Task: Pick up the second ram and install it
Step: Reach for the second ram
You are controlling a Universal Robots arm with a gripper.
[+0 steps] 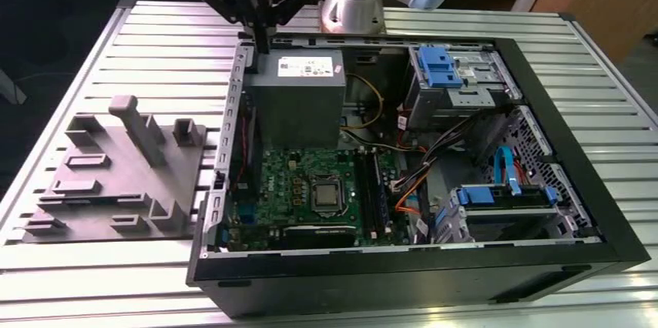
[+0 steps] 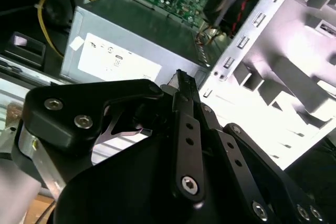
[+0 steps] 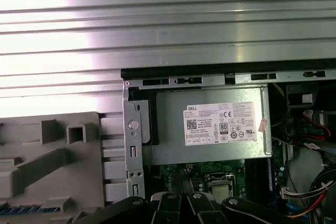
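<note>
Second ram (image 3: 23, 210) appears to be the dark blue strip lying low in the grey fixture (image 1: 113, 182). In the first wrist view it sits at the fixture end farthest from the power supply (image 1: 298, 89). So little of it shows that its chips cannot be made out.

The fixture rests on the slatted metal desk (image 1: 185, 35), outside the open computer case (image 1: 575, 189) and across the case wall from the power supply.

The gripper (image 1: 261, 45) hangs pointing down just above the power supply, at the corner that meets the case wall on the fixture's side. It is well apart from the blue strip. In the second wrist view its fingers (image 2: 186, 129) are drawn together tip to tip, and nothing can be seen clamped between them.

Inside the case, the green motherboard (image 1: 298, 182) lies directly against the power supply's near face in the exterior view. Its square processor socket (image 1: 327, 195) is just beyond that face. The long black memory slots (image 1: 372, 189) run beside the socket, on the side away from the fixture.

Orange and blue cables (image 1: 411, 189) trail past the slots, farther again from the power supply.
</note>
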